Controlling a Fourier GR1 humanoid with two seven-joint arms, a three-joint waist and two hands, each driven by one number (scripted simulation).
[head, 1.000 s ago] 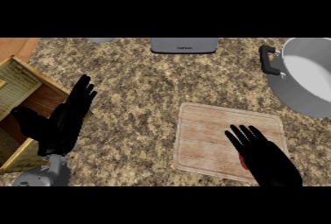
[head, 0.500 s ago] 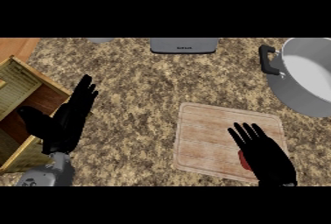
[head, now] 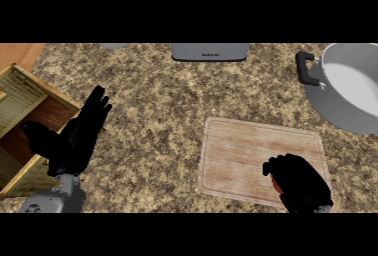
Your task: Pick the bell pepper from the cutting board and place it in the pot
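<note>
You have a speckled stone counter [head: 162, 100] — on it a wooden cutting board [head: 251, 150] at lower right, a grey pot [head: 351, 90] at upper right.

no text can be read (label on the grey appliance [head: 210, 51] blurred).

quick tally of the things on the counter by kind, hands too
hands: 2 (left, right)
pot: 1
cutting board: 1
red pepper, mostly hidden under the right hand: 1
wooden crate: 1
grey appliance at the far edge: 1
total: 7
</note>
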